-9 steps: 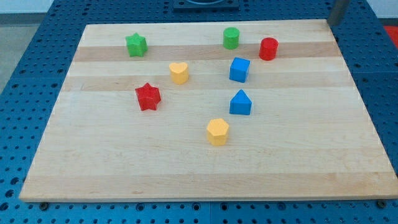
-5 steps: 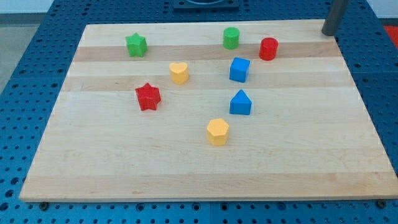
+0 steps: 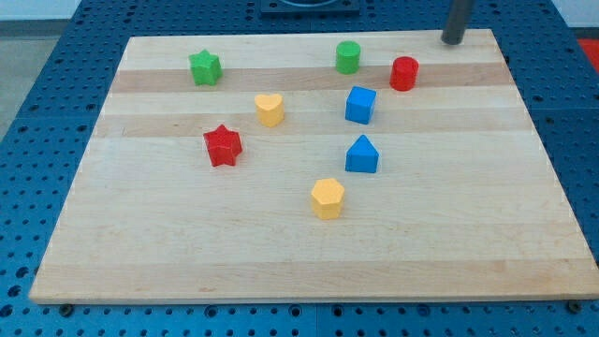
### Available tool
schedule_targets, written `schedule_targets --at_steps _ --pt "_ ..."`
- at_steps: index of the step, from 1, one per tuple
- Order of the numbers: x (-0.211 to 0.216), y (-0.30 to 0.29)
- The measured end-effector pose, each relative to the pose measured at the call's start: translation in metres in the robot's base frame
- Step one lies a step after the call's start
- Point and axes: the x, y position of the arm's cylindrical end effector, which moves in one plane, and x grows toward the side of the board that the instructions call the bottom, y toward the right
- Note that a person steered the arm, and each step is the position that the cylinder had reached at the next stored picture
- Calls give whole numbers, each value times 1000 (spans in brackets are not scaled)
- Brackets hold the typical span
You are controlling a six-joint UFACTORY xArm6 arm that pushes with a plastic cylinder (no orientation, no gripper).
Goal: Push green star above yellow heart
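The green star [image 3: 205,67] lies near the board's top left. The yellow heart [image 3: 270,109] lies below it and to its right, a short gap apart. My tip [image 3: 453,41] is at the board's top edge on the view's right, far from the green star, just above and right of the red cylinder [image 3: 404,73]. It touches no block.
A green cylinder [image 3: 348,57] stands at the top middle. A blue cube [image 3: 360,105] and a blue triangular block [image 3: 362,154] lie right of centre. A red star [image 3: 223,145] lies left of centre, a yellow hexagon [image 3: 328,197] lower middle. The wooden board [image 3: 524,225] rests on a blue pegboard.
My tip has moved left along the board's top edge, from the top right corner toward the red cylinder. No block has moved.
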Motion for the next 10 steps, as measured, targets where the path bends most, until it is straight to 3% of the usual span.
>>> schedule_targets --at_steps 5,7,10 --pt "-9 -126" --pt "68 -191" --pt "-11 -259"
